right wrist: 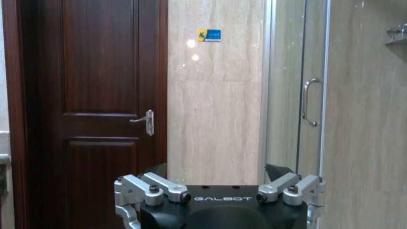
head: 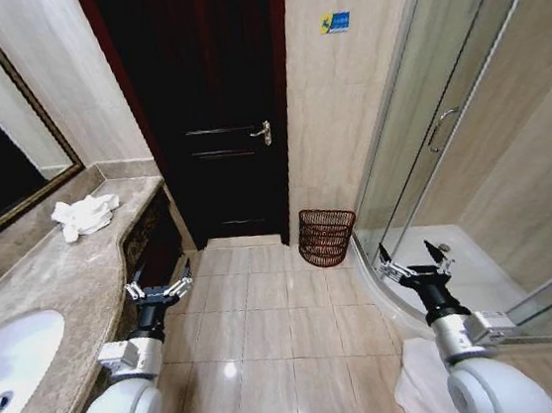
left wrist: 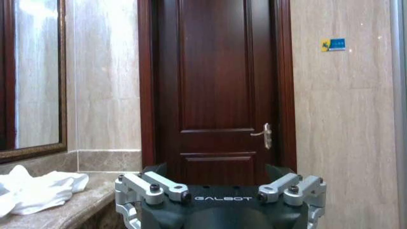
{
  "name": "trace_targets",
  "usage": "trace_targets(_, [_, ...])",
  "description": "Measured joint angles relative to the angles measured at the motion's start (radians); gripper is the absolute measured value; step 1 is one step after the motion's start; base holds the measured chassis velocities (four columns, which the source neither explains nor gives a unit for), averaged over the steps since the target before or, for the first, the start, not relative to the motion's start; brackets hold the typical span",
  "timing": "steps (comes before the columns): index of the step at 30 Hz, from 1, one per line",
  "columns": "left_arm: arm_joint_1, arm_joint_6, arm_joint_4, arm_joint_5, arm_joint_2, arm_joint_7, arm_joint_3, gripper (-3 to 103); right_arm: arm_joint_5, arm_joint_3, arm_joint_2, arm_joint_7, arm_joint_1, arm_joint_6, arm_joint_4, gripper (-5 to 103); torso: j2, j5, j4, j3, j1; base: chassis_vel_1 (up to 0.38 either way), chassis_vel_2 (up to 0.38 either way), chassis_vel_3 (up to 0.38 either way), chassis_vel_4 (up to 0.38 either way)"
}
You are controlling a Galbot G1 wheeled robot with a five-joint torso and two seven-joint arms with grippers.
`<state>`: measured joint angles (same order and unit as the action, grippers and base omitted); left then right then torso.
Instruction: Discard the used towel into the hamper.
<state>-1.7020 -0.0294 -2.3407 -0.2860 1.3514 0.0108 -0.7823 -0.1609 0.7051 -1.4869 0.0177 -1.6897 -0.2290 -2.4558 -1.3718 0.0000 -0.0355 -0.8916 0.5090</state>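
Note:
The used towel [head: 85,215] is a crumpled white heap on the marble counter, near its far end by the mirror; the left wrist view shows the towel [left wrist: 35,191] too. The hamper [head: 326,236] is a small dark reddish-brown open-weave basket on the tiled floor, against the wall between the door and the shower glass. My left gripper [head: 158,280] hangs open beside the counter's edge, lower than the towel and short of it. My right gripper [head: 414,255] is open over the shower's curved threshold, to the right of the hamper. Both are empty, as the left gripper [left wrist: 219,191] and right gripper [right wrist: 219,191] show.
The counter [head: 75,279] runs along the left with a white sink [head: 11,371] and a framed mirror [head: 10,147] above. A dark wooden door [head: 210,104] stands shut ahead. The glass shower enclosure [head: 447,127] is on the right. A white mat [head: 416,385] lies on the floor.

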Motion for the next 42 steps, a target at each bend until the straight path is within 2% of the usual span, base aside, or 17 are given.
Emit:
trace_targets(18, [0.013,0.042,0.024,-0.017,-0.002,-0.004,-0.004,100,-0.002,0.001,0.002,0.008,0.003,0.002,-0.001,100,0.002,0.0000,0.0000,0.001,-0.001,0.000,0.000,0.000,0.000])
trace_targets(42, [0.002,0.051,0.022,-0.022,-0.003,-0.011,-0.012,100,0.000,0.005,-0.001,0.036,0.000,-0.006,-0.005,100,0.004,0.0000,0.0000,0.002,-0.002,-0.005,0.004,0.008,-0.003])
